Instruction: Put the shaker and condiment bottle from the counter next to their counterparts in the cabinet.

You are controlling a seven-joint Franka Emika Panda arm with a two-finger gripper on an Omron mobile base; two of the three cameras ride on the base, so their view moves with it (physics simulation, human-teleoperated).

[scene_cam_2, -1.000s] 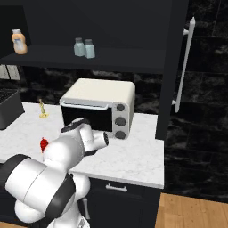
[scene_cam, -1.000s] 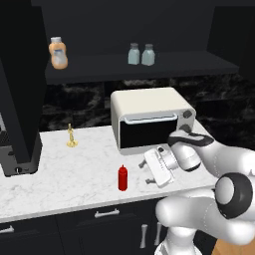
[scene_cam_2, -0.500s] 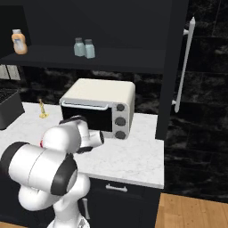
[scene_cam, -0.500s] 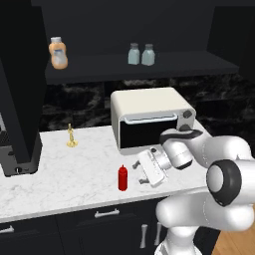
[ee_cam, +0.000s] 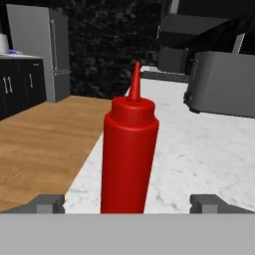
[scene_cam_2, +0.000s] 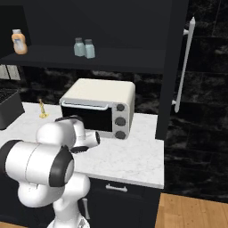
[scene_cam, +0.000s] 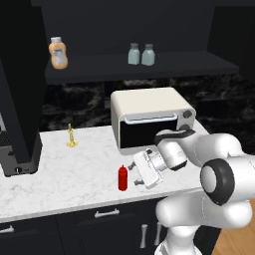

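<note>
The red condiment bottle (scene_cam: pixel 123 178) stands upright near the front edge of the marble counter (scene_cam: pixel 74 172). My gripper (scene_cam: pixel 134 173) is open just to its right, at bottle height. In the hand view the condiment bottle (ee_cam: pixel 129 159) is close and centred, and my gripper (ee_cam: pixel 128 204) has one fingertip on each side of its base without touching. Two pale grey-blue shakers (scene_cam: pixel 133 54) (scene_cam: pixel 148 55) stand side by side on the cabinet shelf (scene_cam: pixel 164 65), and the stout orange bottle (scene_cam: pixel 59 53) stands at the shelf's left end.
A cream toaster oven (scene_cam: pixel 149 117) stands right behind my hand. A small gold shaker (scene_cam: pixel 72 136) is at the back of the counter, and a low dark grey appliance (scene_cam: pixel 17 99) stands at the left end. My arm's elbow (scene_cam_2: pixel 40 164) bulks over the counter front.
My hand has slid a little left and lower toward the red bottle, and the elbow has swung along. The bottle and the things on the shelf have not moved.
</note>
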